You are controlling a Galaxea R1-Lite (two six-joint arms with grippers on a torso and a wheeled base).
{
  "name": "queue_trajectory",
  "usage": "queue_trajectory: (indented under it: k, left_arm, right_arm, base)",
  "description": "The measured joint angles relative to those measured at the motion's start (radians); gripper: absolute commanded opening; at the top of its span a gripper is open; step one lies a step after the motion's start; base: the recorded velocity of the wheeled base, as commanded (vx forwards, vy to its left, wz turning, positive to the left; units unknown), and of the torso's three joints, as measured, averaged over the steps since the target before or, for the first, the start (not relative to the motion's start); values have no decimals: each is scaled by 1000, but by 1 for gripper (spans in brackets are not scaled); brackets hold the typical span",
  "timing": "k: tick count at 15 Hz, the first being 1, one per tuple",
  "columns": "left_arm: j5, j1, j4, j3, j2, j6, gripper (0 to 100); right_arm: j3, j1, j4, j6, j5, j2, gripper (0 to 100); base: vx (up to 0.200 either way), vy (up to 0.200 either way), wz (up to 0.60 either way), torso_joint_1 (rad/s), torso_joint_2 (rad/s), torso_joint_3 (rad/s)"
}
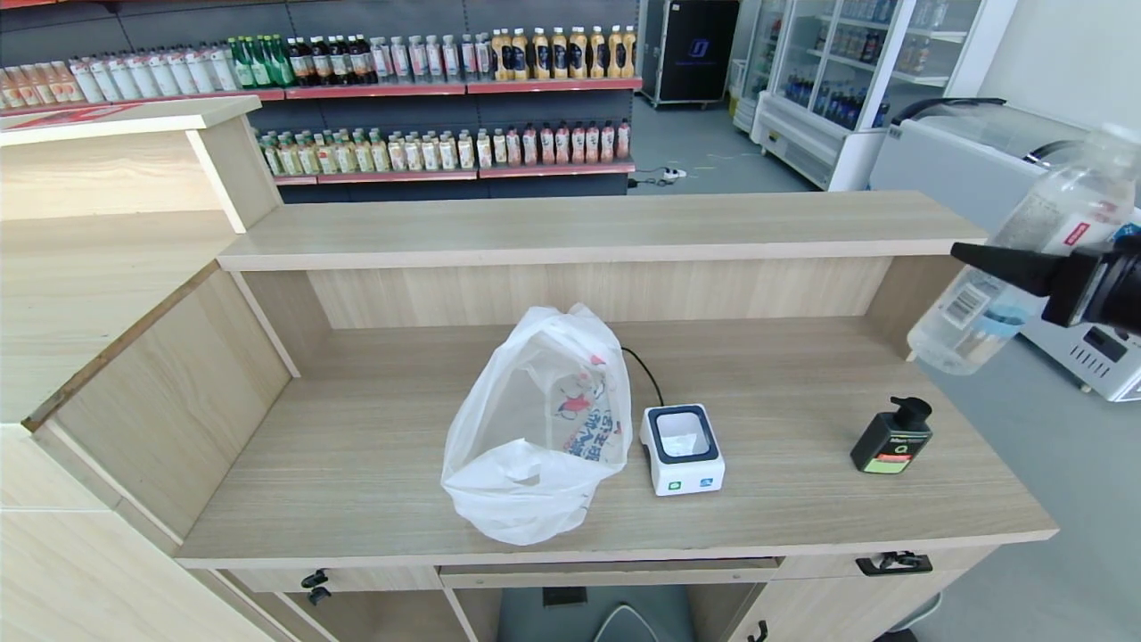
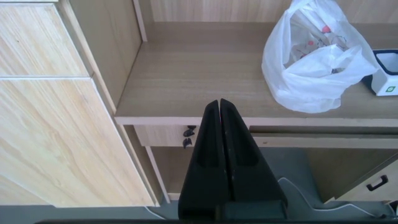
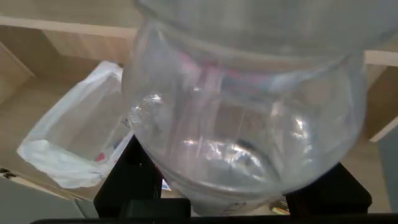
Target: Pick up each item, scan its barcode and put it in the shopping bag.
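My right gripper (image 1: pixel 985 267) is shut on a clear plastic bottle (image 1: pixel 1025 241), held tilted in the air beyond the counter's right end, barcode label facing down-left. In the right wrist view the bottle (image 3: pixel 249 106) sits between the dark fingers (image 3: pixel 134 180). A white shopping bag (image 1: pixel 535 428) stands open at the counter's middle, with the white scanner (image 1: pixel 682 448) just to its right. A dark pump bottle (image 1: pixel 891 437) stands near the right end. My left gripper (image 2: pixel 219 106) is shut on nothing, high in front of the counter's left front edge, with the bag (image 2: pixel 317 59) beyond it.
The wooden counter (image 1: pixel 357 464) has a raised back ledge (image 1: pixel 588 227) and a slanted side wall (image 1: pixel 169 401) on the left. A black cable (image 1: pixel 646 370) runs from the scanner to the back. Drawer handles (image 1: pixel 891 563) sit under the front edge. A white freezer (image 1: pixel 972 160) stands to the right.
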Motion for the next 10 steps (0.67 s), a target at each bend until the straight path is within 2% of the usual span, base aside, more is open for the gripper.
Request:
queue_trajectory:
  k: [2,3,4,7,10]
  left_arm:
    - [0,0,0,0,0,0,0]
    - [0,0,0,0,0,0,0]
    - [0,1,0,0,0,1,0]
    - [0,0,0,0,0,1,0]
    - [0,0,0,0,0,0,0]
  right_arm:
    - [41,-77,-63,-199,-57,56,0]
    - [50,-103,-114,-240,-83,83,0]
    - [55,-117,-143,-269,-97,106,0]
    - [64,-143,-150,-488,-108,137,0]
    - [66,-156,-150,-527,-108,152,0]
  base:
    - [0,0,0,0,0,0]
    - [0,0,0,0,0,0]
    - [0,0,0,0,0,0]
    - [0,0,0,0,0,0]
    - [0,0,0,0,0,0]
